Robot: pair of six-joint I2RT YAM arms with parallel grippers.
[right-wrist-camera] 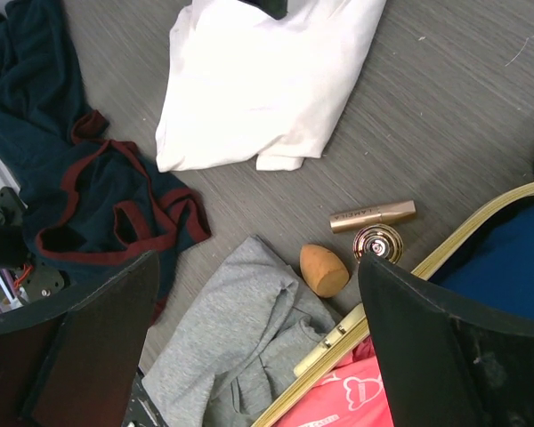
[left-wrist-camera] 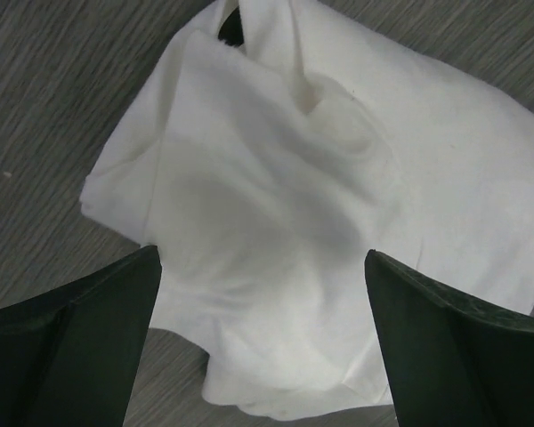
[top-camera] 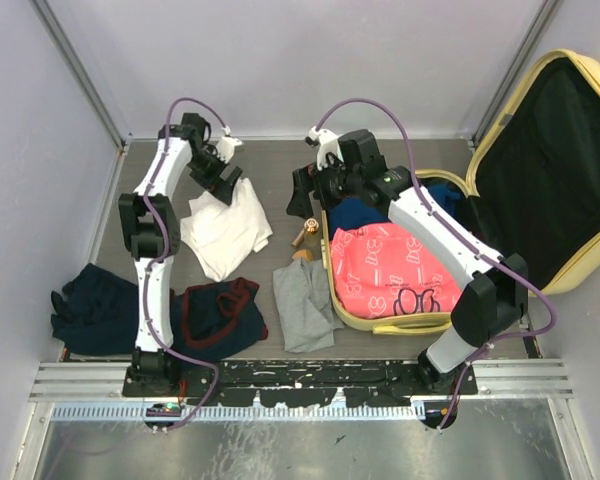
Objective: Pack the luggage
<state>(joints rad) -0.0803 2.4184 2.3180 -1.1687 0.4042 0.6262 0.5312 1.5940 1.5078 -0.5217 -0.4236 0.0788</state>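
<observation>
Spreading over a grey wood-grain table point(top-camera: 280, 160) boxed in by pale walls point(top-camera: 310, 60) on the left, far and right sides, loose clothes fill the near half. At the near left corner lies a dark navy garment point(top-camera: 90, 300), and just beside it a navy garment with red trim point(top-camera: 225, 310).

The left gripper point(left-wrist-camera: 262, 256) hangs over a crumpled white shirt point(top-camera: 225, 230) toward the far edge, its fingers point(left-wrist-camera: 89, 320) released and wide apart, holding nothing.

A grey garment point(top-camera: 300, 305) lies by the near edge, touching the luggage. Between the shirt and the luggage, a narrow strip of table carries a gold tube point(right-wrist-camera: 372, 215), a round compact point(right-wrist-camera: 377, 242) and a tan sponge point(right-wrist-camera: 323, 269).

Bare table shows along the far edge behind both arms.

The right gripper point(right-wrist-camera: 258, 262) hovers above that strip, fingers point(right-wrist-camera: 445, 338) spread and holding nothing.

The luggage point(top-camera: 395, 322) lies open on the right half. Its long axis runs roughly from the near edge to the far edge, the handle end nearest the arms. The lid stands raised along the right edge, black lining facing left. Inside lie a pink printed bundle point(top-camera: 390, 265) and a blue garment point(top-camera: 360, 212).
</observation>
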